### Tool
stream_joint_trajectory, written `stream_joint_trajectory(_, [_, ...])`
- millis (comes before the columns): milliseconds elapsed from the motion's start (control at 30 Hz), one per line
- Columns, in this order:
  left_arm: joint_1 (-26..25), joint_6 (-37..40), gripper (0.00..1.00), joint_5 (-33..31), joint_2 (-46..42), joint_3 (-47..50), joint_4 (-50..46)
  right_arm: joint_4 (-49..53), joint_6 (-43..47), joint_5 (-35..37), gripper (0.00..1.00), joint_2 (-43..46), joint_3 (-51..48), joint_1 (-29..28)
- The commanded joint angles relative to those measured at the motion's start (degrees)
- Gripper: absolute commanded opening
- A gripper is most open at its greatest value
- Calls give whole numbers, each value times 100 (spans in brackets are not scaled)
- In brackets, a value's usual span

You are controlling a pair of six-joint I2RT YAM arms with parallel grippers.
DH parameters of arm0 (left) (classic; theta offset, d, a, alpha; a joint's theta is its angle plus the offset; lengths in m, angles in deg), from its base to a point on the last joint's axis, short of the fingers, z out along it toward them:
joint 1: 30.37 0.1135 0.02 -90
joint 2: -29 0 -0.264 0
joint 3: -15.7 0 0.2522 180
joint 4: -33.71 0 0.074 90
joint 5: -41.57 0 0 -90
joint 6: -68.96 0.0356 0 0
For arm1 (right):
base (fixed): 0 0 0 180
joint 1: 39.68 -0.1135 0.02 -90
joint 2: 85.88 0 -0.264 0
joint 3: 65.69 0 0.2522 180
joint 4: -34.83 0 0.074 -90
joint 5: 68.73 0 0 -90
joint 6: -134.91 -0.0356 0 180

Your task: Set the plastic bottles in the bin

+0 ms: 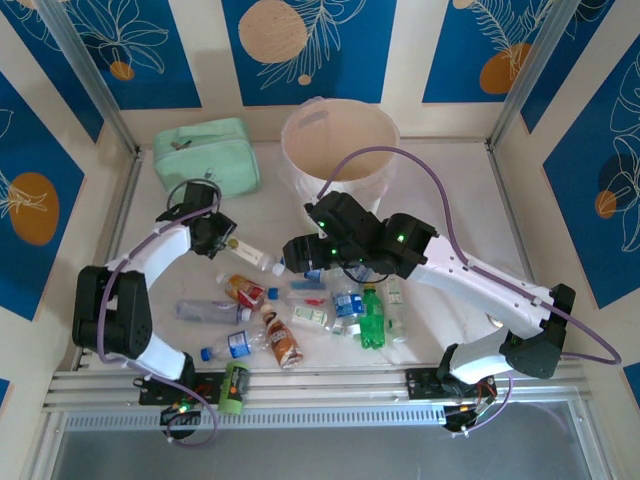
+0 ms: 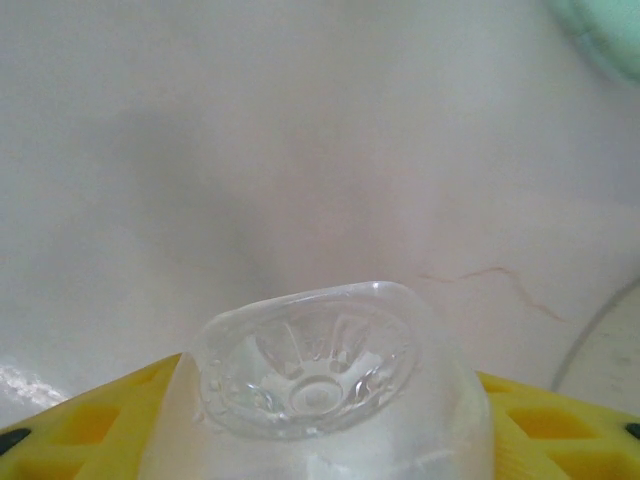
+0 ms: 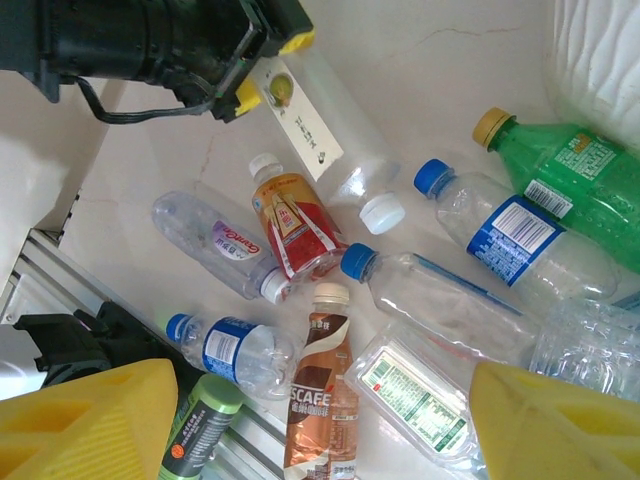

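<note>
The left gripper (image 1: 226, 240) pinches the base of the clear white-capped bottle (image 1: 255, 259), left of the table's (image 1: 450, 200) middle; light, thin-walled and slick, it probably wants a gentle mid-body hold, while the right gripper (image 3: 320, 405) hangs spread above the other bottles (image 1: 330, 310).

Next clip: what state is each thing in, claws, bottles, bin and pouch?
left claw: shut on the clear white-capped bottle
clear white-capped bottle: held near its base, cap on
right claw: open, empty, above the loose bottles
loose bottles: lying on their sides, ungripped
bin: upright, lined, no bottle seen inside
pouch: lying flat beside the bin
</note>
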Motion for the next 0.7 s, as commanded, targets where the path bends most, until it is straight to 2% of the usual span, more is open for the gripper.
stream_joint_trajectory(0, [123, 69, 46, 175, -535, -233, -137, -83, 97, -185, 77, 79, 217, -36])
stream_joint_trajectory(100, [146, 98, 44, 576, -945, -247, -25, -220, 179, -520, 78, 89, 266, 77])
stream_joint_trajectory(333, [137, -81, 43, 2176, -1751, -226, 923, -656, 228, -1870, 86, 150, 277, 812])
stream_joint_trajectory(467, [103, -14, 43, 2665, -2120, -264, 1201, -407, 394, -1921, 90, -6, 617, 967])
stream_joint_trajectory(667, [-44, 85, 43, 3308, -2409, -284, 1621, 180, 659, -1611, 91, -425, 1318, 916])
